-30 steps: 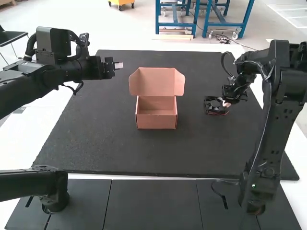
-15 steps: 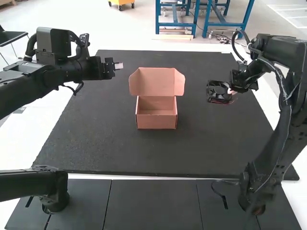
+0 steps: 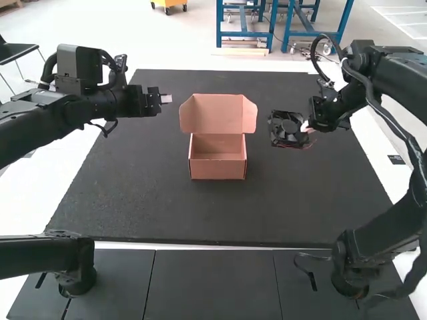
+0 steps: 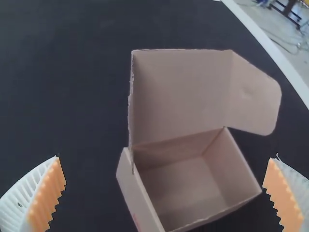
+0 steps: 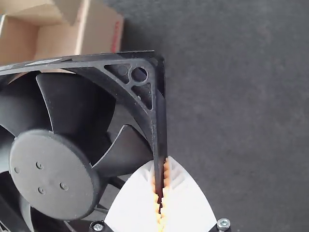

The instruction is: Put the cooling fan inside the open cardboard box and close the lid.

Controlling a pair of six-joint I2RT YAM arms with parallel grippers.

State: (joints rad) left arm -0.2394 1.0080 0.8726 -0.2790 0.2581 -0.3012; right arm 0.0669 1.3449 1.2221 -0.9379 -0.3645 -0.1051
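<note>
The right tool [image 3: 308, 125] pinches the cooling fan [image 3: 288, 129] by its frame edge, held up just right of the open cardboard box [image 3: 217, 157]; its far blades are cut off. The left tool [image 3: 160, 99], fingers spread, hangs left of the box.

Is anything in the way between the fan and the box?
Nothing visible. The right tool holds the fan beside the open box, its lid up at the back; only bare mat lies between.
</note>
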